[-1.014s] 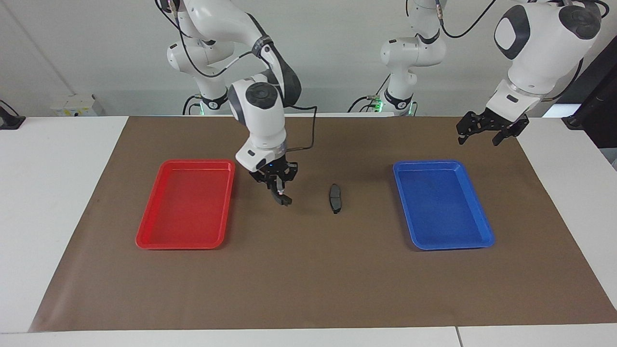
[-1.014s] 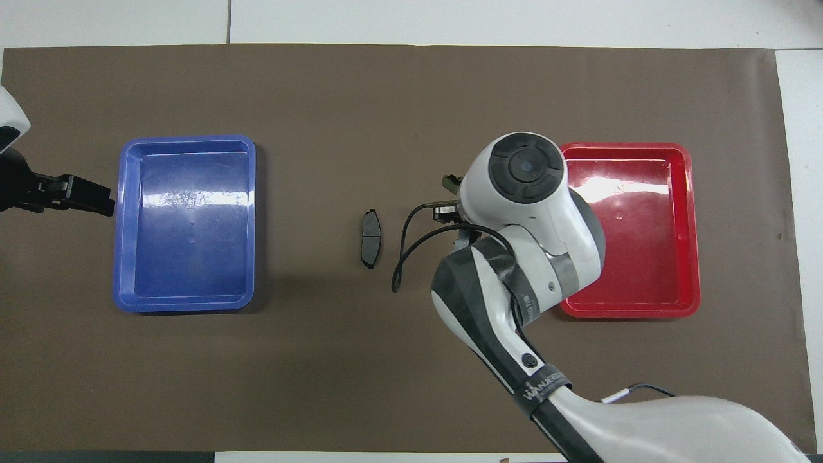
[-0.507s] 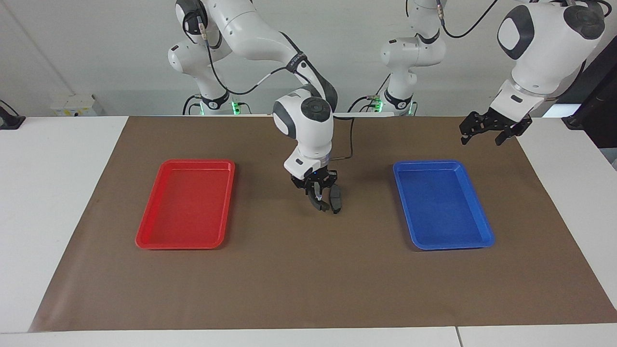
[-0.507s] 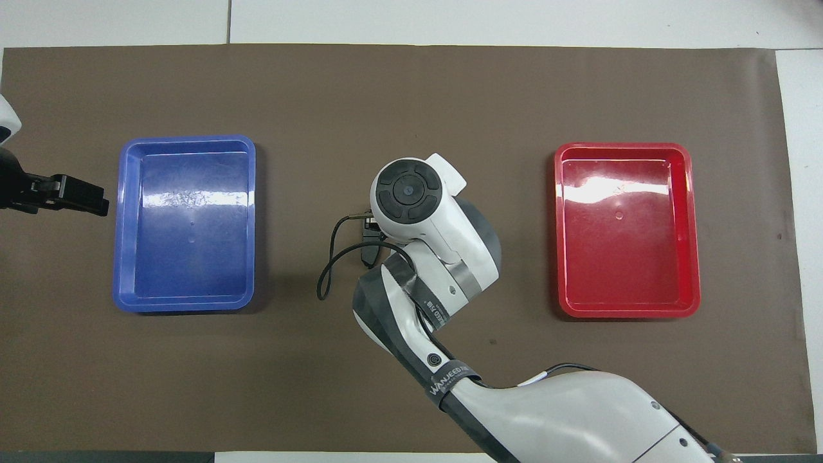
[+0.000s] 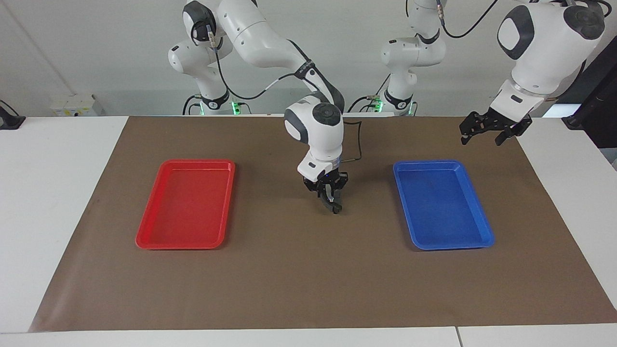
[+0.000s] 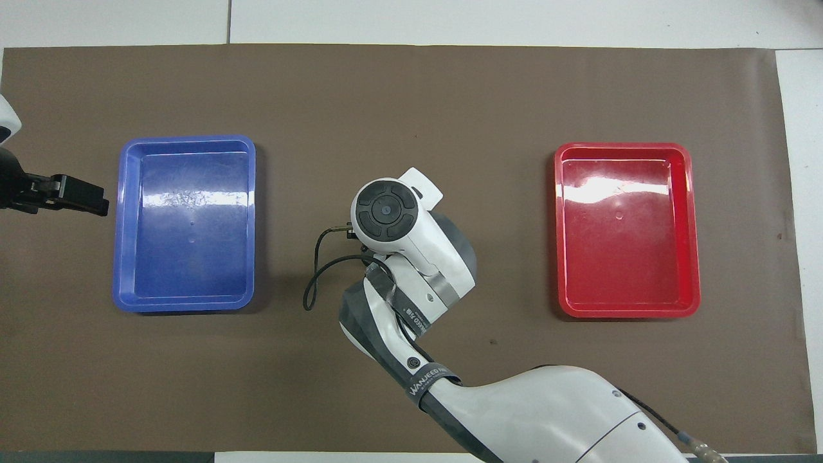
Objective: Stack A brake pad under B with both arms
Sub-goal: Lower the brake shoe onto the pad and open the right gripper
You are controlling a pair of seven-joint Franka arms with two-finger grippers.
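The right gripper [image 5: 332,203], clenched on what looks like B [image 5: 335,208], hangs low over the desk [image 5: 308,279] with the A brake pad hidden beneath it, so a skewed release could slide B off, while the released left gripper [image 5: 487,131] waits aside.

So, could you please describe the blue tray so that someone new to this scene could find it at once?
A brown mat covers most of the white table, and two shallow rectangular trays lie on it, one toward each arm's end. The blue tray is the one toward the left arm's end. Only its colour and its end of the table set it apart from the red tray.
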